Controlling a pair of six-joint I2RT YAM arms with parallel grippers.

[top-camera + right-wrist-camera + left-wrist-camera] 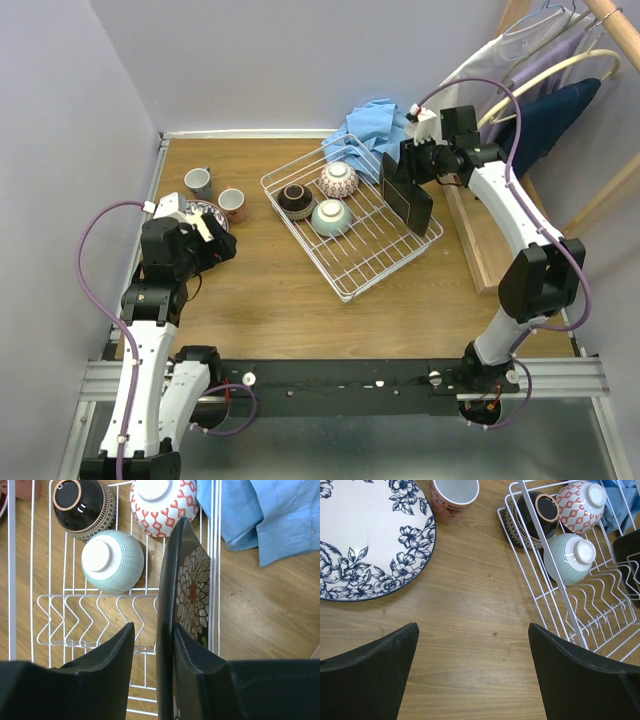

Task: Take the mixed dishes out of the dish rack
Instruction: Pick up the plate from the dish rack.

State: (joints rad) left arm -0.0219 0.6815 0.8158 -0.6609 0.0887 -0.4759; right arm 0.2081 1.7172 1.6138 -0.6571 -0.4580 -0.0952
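The white wire dish rack (345, 290) sits mid-table. In it are a dark brown bowl (296, 199), a pink patterned bowl (338, 180) and a pale green bowl (331, 217), all upside down, and a black square floral plate (192, 590) standing on edge at its right side. My right gripper (154, 645) is open and straddles the plate's top edge. Its right finger (200, 680) touches the plate, and a gap stays at the left finger. My left gripper (472, 670) is open and empty over bare wood, beside a blue floral round plate (365, 535) and an orange-red cup (452, 497).
A grey cup (199, 182) stands at the far left next to the orange-red cup. Blue cloth (375, 125) lies behind the rack. A wooden clothes rack with hangers and garments (560, 70) stands at the right. Walls close in the left and back.
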